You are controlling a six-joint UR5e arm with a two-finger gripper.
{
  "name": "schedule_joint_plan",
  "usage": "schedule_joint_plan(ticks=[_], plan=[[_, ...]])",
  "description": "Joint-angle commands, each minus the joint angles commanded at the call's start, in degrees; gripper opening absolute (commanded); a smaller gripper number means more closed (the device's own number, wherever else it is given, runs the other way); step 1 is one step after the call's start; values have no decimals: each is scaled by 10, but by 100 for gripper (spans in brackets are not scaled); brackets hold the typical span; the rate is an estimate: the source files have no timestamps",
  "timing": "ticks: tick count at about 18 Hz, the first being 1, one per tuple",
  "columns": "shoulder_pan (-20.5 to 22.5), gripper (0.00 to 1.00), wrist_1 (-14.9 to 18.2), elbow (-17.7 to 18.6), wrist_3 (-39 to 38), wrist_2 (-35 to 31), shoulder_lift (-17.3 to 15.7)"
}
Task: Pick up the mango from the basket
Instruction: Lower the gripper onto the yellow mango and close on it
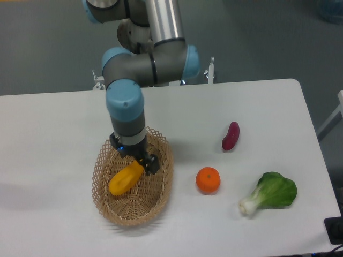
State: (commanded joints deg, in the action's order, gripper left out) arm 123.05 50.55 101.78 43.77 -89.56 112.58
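The mango (124, 180) is a yellow-orange elongated fruit lying tilted in the light tan wicker basket (161, 184) at the front left of the table. My gripper (137, 163) points down into the basket at the mango's upper right end. Its dark fingers (150, 164) sit on either side of that end and are open. The mango's lower left end looks low in the basket; I cannot tell whether it rests on the woven base.
A round orange (208, 180) sits right of the basket. A small purple vegetable (231, 136) lies further back right. A green leafy bok choy (270, 193) lies at the front right. The table's front edge is close below the basket.
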Motion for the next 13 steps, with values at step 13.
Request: schedule_joint_plan(ticks=[13], plan=[[-20, 100, -7, -3, -3, -10, 29]])
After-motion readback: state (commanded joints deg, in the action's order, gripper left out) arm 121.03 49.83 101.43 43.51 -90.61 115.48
